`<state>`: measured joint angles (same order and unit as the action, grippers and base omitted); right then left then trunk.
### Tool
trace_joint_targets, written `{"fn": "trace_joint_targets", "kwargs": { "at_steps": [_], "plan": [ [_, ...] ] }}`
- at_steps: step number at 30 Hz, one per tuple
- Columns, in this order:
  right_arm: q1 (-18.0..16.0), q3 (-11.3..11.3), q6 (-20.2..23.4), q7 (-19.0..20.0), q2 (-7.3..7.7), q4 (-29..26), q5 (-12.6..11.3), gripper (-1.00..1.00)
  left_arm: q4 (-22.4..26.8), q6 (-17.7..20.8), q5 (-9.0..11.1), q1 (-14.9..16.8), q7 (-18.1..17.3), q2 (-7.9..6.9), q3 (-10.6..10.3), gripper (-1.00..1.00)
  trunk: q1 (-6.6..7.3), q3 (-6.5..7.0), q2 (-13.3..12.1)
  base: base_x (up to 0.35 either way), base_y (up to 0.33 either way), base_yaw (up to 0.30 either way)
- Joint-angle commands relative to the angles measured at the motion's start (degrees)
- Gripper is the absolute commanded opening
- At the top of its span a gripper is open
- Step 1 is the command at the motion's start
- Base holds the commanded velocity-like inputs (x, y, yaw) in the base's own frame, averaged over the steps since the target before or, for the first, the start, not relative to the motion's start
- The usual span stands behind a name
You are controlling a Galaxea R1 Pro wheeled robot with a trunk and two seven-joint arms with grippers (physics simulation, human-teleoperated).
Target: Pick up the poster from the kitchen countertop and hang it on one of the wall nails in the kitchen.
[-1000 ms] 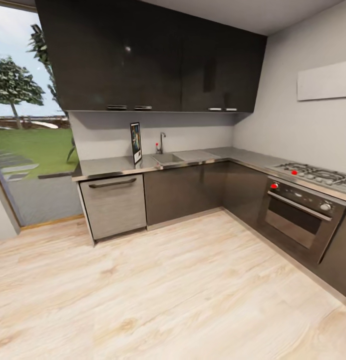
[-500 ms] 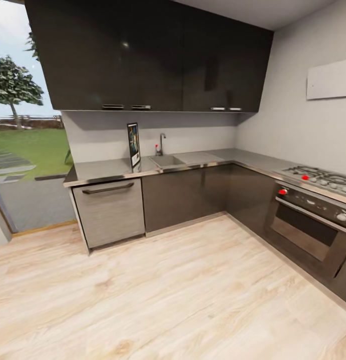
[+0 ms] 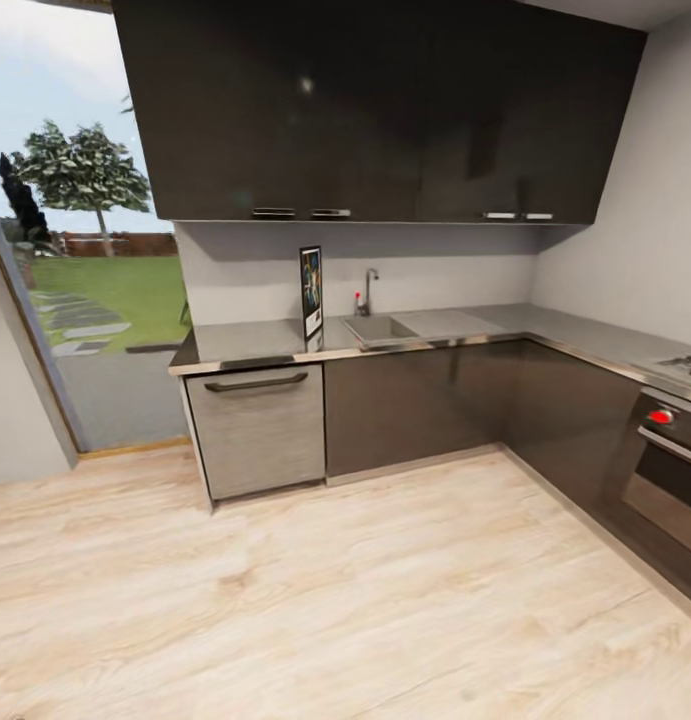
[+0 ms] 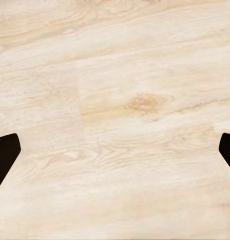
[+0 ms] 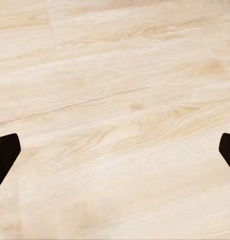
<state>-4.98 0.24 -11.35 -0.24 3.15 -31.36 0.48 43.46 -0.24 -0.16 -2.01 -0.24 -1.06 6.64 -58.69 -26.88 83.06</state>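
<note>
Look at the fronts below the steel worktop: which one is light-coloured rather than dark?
The dishwasher front at the left end of the kitchen countertop, below the poster. It is pale grey with a dark bar handle; the base cabinets beside it are dark brown-black.

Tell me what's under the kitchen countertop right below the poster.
Below the poster, under the steel countertop, sits a grey appliance front with a dark bar handle, dark cabinet doors beside it. Their insides are hidden; everything is closed.
</note>
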Motion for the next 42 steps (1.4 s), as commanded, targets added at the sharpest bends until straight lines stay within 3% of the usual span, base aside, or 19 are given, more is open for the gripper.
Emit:
{"fn": "trace_joint_targets", "kwargs": {
  "at_steps": [1, 7, 24, 42],
  "plan": [
    [0.0, 0.0, -0.2, 0.0, 0.01, 0.0, 0.0, 1.00, 0.0, 0.0, 0.0, 0.0, 0.0, 0.01, 0.0, 1.00, -0.04, -0.05, 0.0, 0.336, 0.000, 0.288],
    [0.0, 0.0, -0.2, 0.0, 0.03, 0.1, 0.0, 1.00, 0.0, 0.0, 0.0, 0.0, 0.0, 0.01, 0.0, 1.00, -0.04, -0.05, 0.0, 0.336, 0.000, 0.191],
    [0.0, -0.1, -0.2, 0.0, 0.10, 0.2, 0.0, 1.00, 0.0, 0.0, 0.0, 0.0, 0.0, 0.01, 0.0, 1.00, -0.04, -0.05, 0.0, 0.336, 0.000, 0.006],
    [0.0, -0.1, -0.2, 0.0, 0.10, 0.1, 0.0, 1.00, 0.0, 0.0, 0.0, 0.0, 0.0, 0.01, 0.1, 1.00, -0.04, 0.41, 0.0, 0.336, 0.000, -0.193]
  ]
}}
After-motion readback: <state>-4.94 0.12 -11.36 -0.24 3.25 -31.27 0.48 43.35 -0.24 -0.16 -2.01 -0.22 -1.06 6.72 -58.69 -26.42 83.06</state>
